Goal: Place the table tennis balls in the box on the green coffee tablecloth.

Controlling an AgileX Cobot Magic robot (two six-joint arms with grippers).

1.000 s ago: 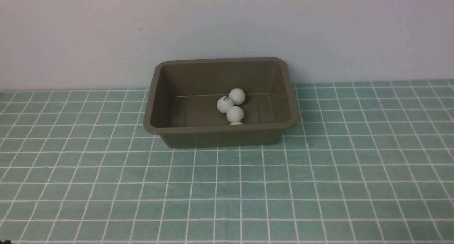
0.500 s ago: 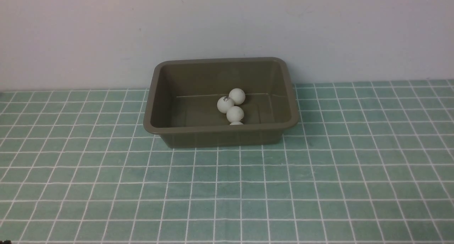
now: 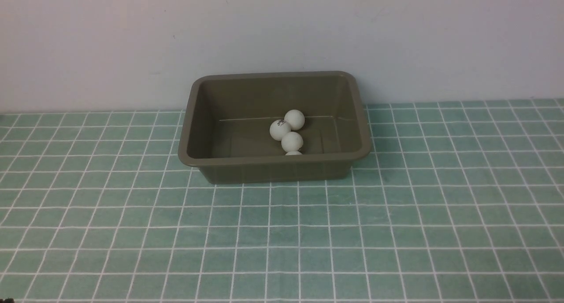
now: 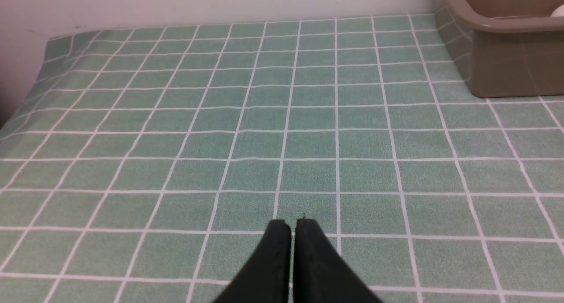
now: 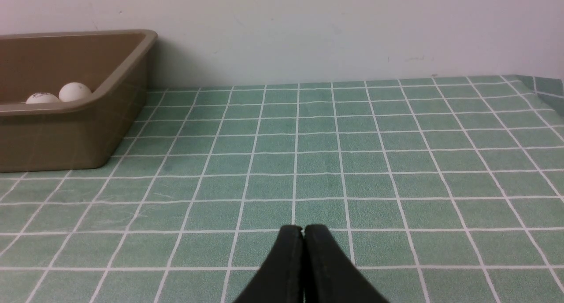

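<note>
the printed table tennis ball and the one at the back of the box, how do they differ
The printed ball shows a small dark logo, while the back ball shows plain white on its visible side.
The printed ball sits nearer the robot and further left; the back ball lies deeper in the olive-brown box and further right.
Both are white table tennis balls of about the same size, lying inside the box.

Front view: from between the arms, raised, facing far wall (image 3: pixel 282 34), angled down at box (image 3: pixel 275 173). Left wrist view: nearer tablecloth (image 4: pixel 246 175), faces far wall, left side. Right wrist view: same, right side. Both share parts of box with front.
</note>
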